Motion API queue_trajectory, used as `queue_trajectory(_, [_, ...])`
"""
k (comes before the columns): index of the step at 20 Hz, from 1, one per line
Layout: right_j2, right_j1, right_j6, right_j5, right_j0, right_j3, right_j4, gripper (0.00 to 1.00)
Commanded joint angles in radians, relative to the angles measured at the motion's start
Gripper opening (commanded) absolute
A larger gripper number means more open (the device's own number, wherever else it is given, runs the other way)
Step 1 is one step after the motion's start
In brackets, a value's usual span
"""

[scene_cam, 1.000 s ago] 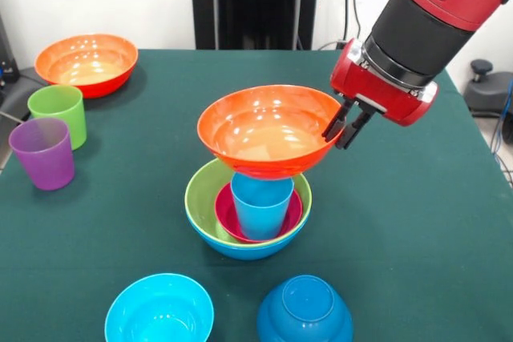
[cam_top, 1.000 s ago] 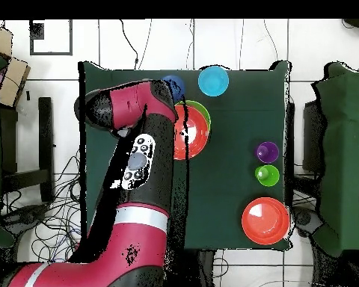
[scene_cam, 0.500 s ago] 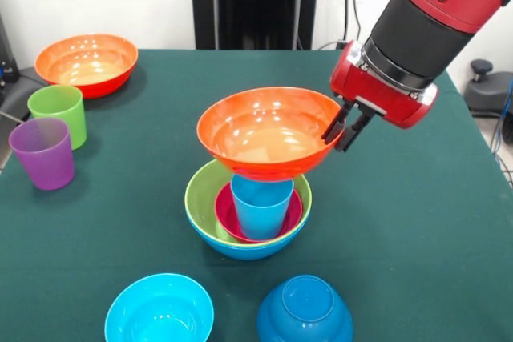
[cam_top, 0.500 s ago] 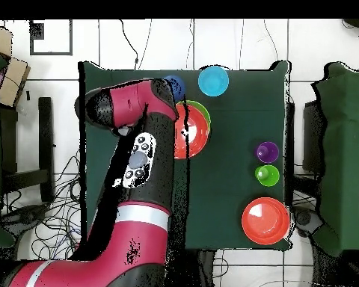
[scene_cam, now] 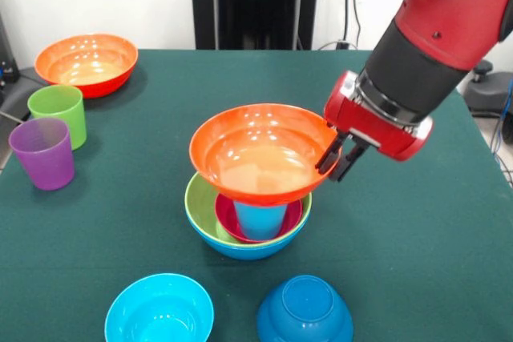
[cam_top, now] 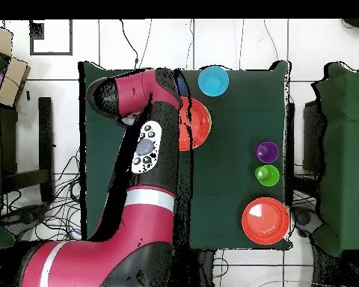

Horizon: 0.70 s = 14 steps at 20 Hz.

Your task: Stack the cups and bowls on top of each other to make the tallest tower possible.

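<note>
Gripper [scene_cam: 335, 162] is pinched on the right rim of a large orange bowl [scene_cam: 255, 152], one finger inside and one outside. The bowl is upright, tipped slightly toward the camera, and sits over the light blue cup [scene_cam: 260, 219]; can't tell whether it rests on the cup's rim or hangs just above it. The cup stands in the magenta small bowl [scene_cam: 226, 215], which is nested in the lime green bowl [scene_cam: 198, 204], which is nested in the large blue bowl [scene_cam: 248, 249]: that is the tower, mid-table. Overhead, the arm [cam_top: 141, 149] covers most of the stack; only part of the orange bowl shows. Loose items: second orange bowl [scene_cam: 86, 62] at the far left corner, lime green cup [scene_cam: 58, 113] and purple cup [scene_cam: 42, 152] just beside each other at the left edge, cyan bowl [scene_cam: 159, 310] upright and dark blue bowl [scene_cam: 304, 310] upside down at the near edge.
</note>
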Motion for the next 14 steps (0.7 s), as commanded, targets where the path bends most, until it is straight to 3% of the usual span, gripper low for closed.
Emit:
queue_trajectory(1, [0.118,0.039,-0.103,0.128,-0.024,-0.086,0.014,0.00])
queue_trajectory(14, [0.121,-0.014,-0.111,0.081,-0.025,0.005,0.016,0.00])
